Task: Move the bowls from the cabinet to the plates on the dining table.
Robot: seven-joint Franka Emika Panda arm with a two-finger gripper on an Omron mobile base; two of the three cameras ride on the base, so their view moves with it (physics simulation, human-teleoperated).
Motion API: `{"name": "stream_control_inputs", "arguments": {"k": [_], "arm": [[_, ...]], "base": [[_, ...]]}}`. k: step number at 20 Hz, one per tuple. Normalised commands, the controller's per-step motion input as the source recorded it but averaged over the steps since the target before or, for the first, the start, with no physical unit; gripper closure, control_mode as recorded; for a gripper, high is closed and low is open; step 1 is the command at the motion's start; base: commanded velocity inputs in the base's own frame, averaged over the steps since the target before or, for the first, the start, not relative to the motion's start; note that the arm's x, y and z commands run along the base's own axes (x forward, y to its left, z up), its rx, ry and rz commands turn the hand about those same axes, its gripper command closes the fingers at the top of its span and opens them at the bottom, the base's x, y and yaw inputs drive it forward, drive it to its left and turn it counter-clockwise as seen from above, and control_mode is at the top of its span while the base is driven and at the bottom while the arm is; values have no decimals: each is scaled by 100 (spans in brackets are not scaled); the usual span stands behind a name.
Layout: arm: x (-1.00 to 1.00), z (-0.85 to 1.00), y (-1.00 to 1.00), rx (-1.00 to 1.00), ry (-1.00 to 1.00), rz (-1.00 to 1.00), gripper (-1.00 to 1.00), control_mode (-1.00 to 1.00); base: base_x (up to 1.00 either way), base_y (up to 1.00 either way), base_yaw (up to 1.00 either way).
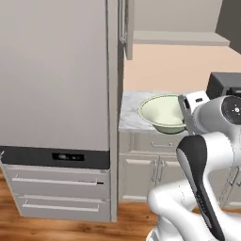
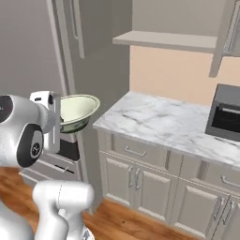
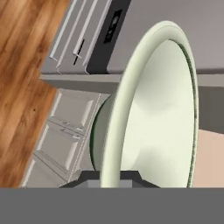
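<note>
A round flared bowl [image 1: 160, 112], cream to pale olive inside and dark green low on the outside, hangs in the air tilted. My gripper [image 1: 182, 114] is shut on its rim. In the right base view the bowl [image 2: 78, 108] is just right of the gripper [image 2: 61, 118], level with the counter edge. In the hand view the bowl [image 3: 162, 113] stands edge-on, its rim pinched in the gripper [image 3: 111, 178] at the bottom. The cabinet [image 2: 168, 40] is up on the wall with its doors swung open. The plates and the dining table are out of view.
A tall grey appliance [image 1: 56, 75] with drawers below stands on the left. A small marble counter [image 2: 159, 123] over beige base cupboards [image 2: 140, 176] lies behind the bowl. A dark oven box [image 2: 227, 112] sits at its right end. The floor [image 1: 70, 230] is wood.
</note>
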Motion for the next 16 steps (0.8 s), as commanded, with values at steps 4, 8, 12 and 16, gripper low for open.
{"name": "stream_control_inputs", "arguments": {"k": [4,8,12,16], "arm": [[0,0,0,0,0,0,100,100],[0,0,0,0,0,0,100,100],[0,0,0,0,0,0,100,100],[0,0,0,0,0,0,100,100]], "base": [[-36,35,34],[-19,55,42],[-13,62,42],[-2,62,43]]}}
